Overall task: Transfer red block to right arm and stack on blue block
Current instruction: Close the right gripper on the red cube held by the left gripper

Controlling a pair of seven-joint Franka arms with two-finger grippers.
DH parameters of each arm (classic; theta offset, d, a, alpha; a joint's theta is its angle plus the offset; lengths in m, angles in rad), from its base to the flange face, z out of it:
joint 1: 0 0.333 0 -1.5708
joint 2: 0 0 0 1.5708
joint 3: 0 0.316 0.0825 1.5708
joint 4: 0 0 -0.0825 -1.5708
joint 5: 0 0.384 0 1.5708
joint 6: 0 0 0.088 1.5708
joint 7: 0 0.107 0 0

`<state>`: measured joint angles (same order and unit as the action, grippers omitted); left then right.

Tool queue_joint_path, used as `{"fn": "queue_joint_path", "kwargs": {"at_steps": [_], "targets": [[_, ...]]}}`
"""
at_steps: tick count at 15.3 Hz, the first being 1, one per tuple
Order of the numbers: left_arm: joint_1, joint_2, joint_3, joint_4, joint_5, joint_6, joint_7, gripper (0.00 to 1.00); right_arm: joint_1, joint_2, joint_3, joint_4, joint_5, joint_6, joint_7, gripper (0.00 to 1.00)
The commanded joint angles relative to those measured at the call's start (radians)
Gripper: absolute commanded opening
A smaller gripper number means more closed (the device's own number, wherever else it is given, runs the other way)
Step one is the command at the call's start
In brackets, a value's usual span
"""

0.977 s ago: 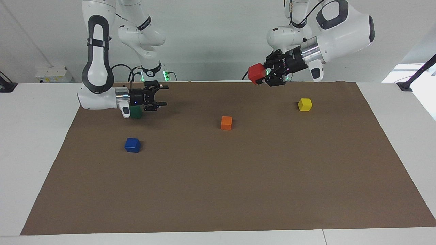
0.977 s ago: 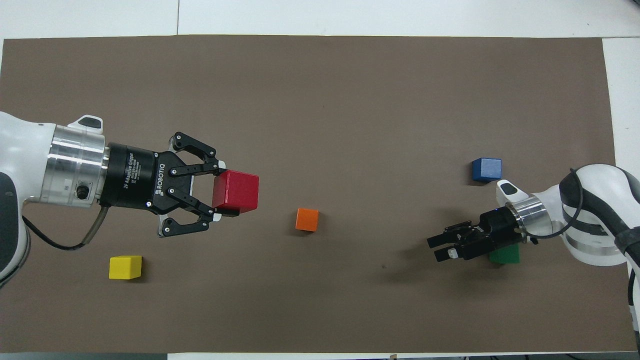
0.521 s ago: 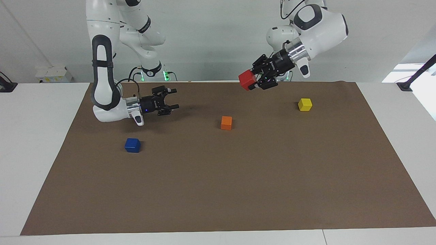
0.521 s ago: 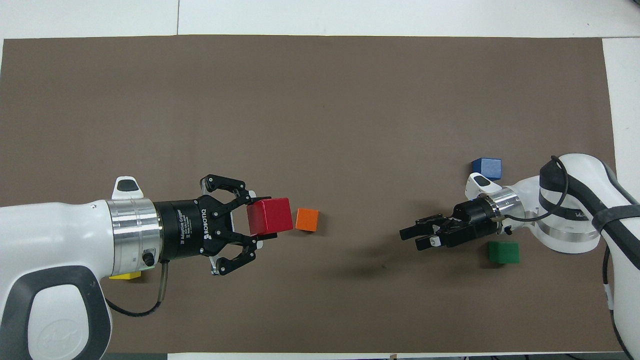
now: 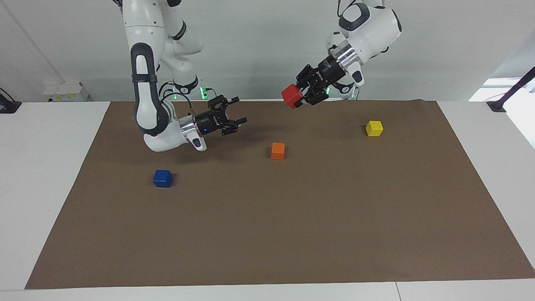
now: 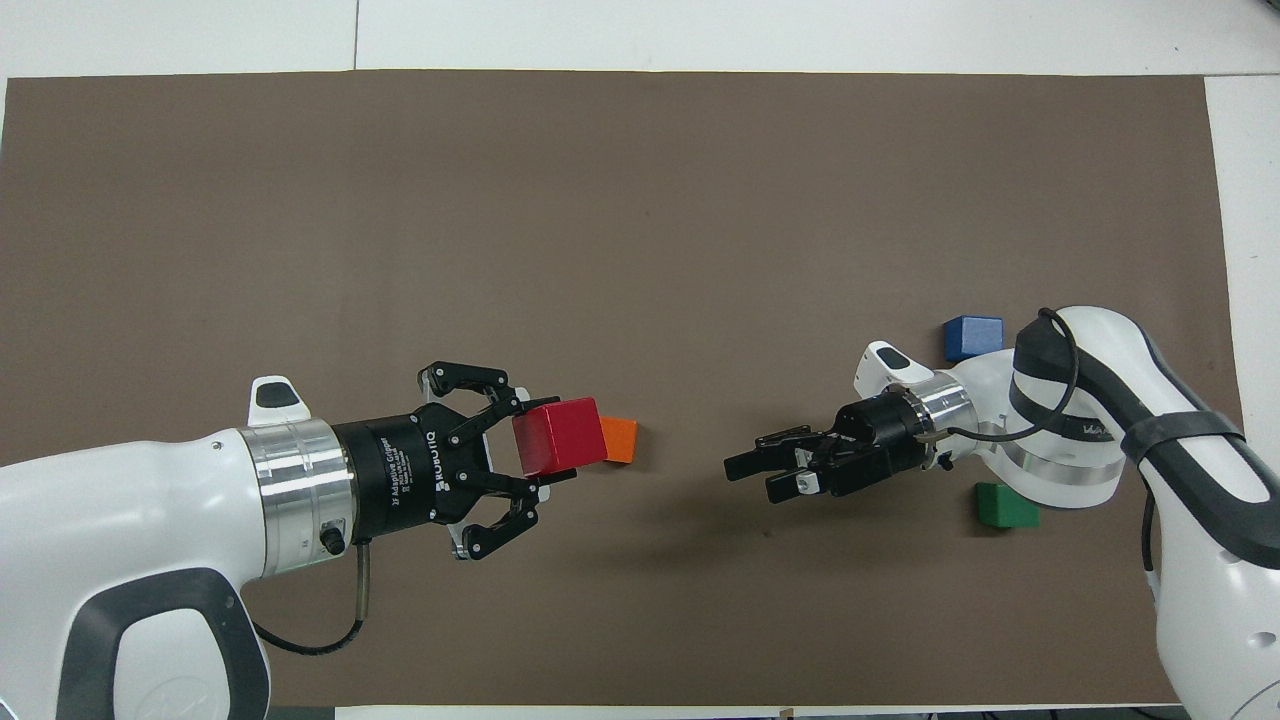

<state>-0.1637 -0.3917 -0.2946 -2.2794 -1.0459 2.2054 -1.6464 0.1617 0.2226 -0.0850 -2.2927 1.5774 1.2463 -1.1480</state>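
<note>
Since a second ago both arms have swung toward the middle of the table: the left gripper (image 5: 297, 93) has carried the red block (image 5: 291, 96) from above the yellow block's (image 5: 374, 128) end toward the centre, and the right gripper (image 5: 234, 121) has left the green block (image 6: 1007, 505), which it earlier hung over, and now reaches toward the red one. The left gripper is clenched on the red block, its fingertips pressed to two opposite faces, and holds it high in the air over the brown mat (image 5: 267, 234); in the overhead view the block covers part of the orange block (image 6: 621, 440), but the facing view shows it well above and apart. The cube has no long axis; it is tilted, one corner dipping toward the mat, its free face turned toward the right gripper. The right gripper hangs over the mat with its fingers spread apart and nothing between them, pointing at the red block across a clear gap. The blue block (image 5: 162, 178) lies flat on the mat at the right arm's end, farther from the robots than the green block.
</note>
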Motion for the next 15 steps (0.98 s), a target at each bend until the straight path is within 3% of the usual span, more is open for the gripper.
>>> {"fn": "queue_joint_path", "kwargs": {"at_steps": [1,5,8,15], "targets": [[-0.057,-0.024,0.011,-0.037,-0.029,0.078,-0.01,0.0,-0.004,0.007,0.004,-0.01,0.062,-0.037,-0.059,1.0],[-0.115,-0.013,0.009,-0.041,-0.06,0.154,-0.01,0.0,0.03,0.096,0.004,0.007,0.136,-0.12,-0.185,1.0],[-0.166,-0.01,0.009,-0.041,-0.069,0.226,-0.01,0.0,0.033,0.095,0.008,0.004,0.17,-0.133,-0.061,1.0],[-0.201,0.011,0.011,-0.054,-0.069,0.247,0.002,0.0,0.12,0.087,0.025,-0.007,0.46,-0.154,0.082,1.0]]}}
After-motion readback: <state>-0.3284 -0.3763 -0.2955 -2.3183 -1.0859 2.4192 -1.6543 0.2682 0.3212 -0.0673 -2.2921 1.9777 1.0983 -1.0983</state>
